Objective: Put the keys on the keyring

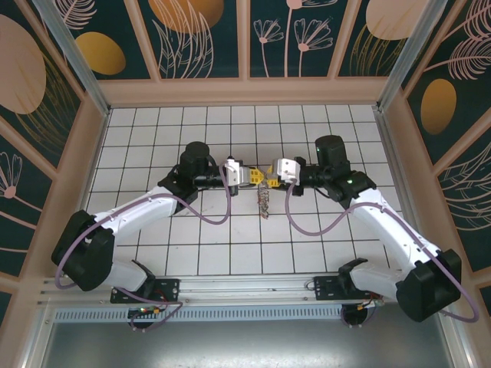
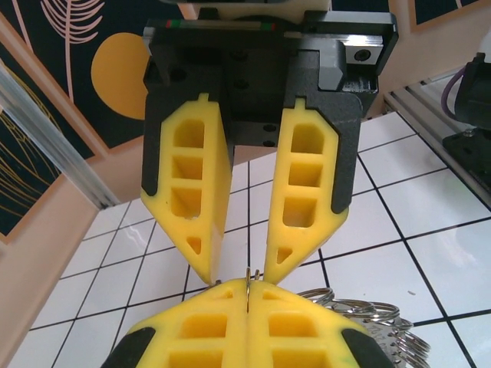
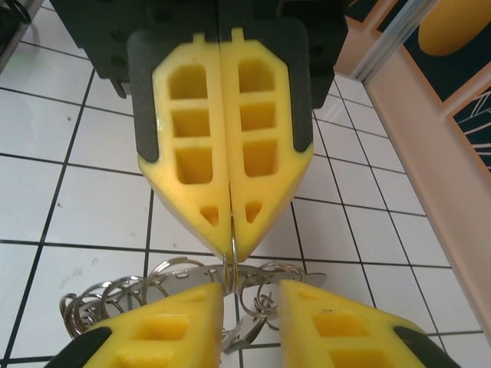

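Observation:
My two grippers meet tip to tip above the middle of the white tiled floor. The left gripper (image 1: 258,179) (image 2: 249,290) is shut on a thin metal ring, the keyring (image 2: 249,274) (image 3: 234,265), which stands upright between its yellow fingertips. Facing it, the right gripper (image 1: 268,177) (image 3: 252,288) is open, with one fingertip on either side of that ring. A bunch of small keys (image 1: 263,202) (image 3: 184,274) (image 2: 376,318) on several small split rings hangs from the keyring, just under the fingertips.
Tan walls and aluminium corner posts (image 1: 73,54) enclose the tiled floor (image 1: 153,146) on three sides. The arms' mounting rail (image 1: 245,287) runs along the near edge. Purple cables (image 1: 211,218) loop beside both forearms.

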